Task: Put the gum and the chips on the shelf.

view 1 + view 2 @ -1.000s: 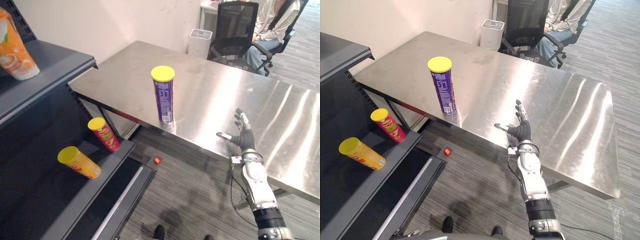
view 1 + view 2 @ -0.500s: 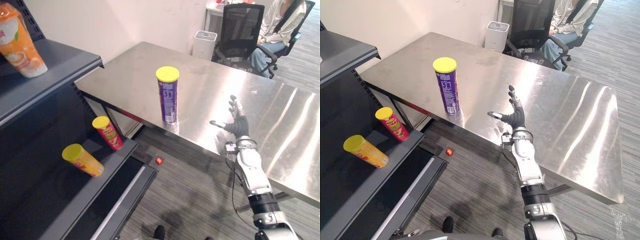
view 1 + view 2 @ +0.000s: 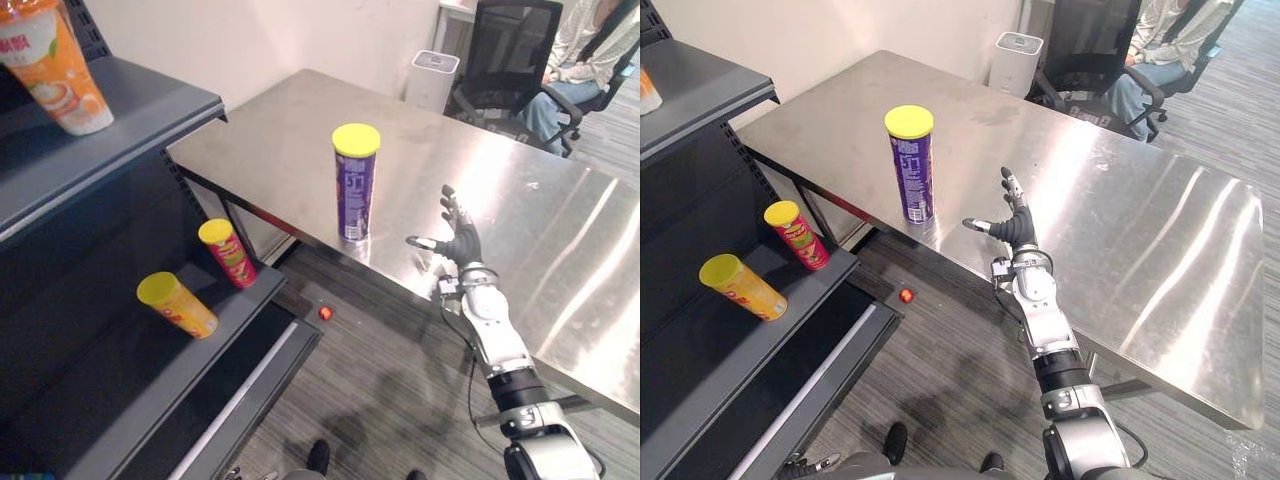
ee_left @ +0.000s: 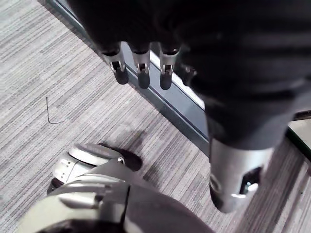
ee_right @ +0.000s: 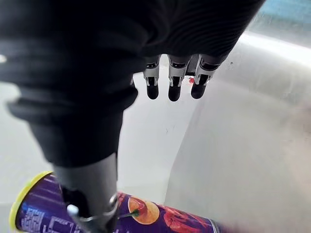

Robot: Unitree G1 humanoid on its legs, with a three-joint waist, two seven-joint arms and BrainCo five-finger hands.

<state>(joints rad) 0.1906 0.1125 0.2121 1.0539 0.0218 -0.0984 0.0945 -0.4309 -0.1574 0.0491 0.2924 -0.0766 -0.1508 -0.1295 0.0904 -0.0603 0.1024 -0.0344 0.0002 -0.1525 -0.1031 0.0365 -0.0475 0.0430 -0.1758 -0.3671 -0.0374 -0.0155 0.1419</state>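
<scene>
Standing upright near the front edge of the steel worktop, the purple chips can with its yellow lid is in neither hand. The right hand is raised near it, apart from it, fingers spread and thumb pointing toward the can. The left hand hangs over the floor, fingers loosely straight. On the dark shelf at the left, a red can and a yellow can stand upright on the lower level.
</scene>
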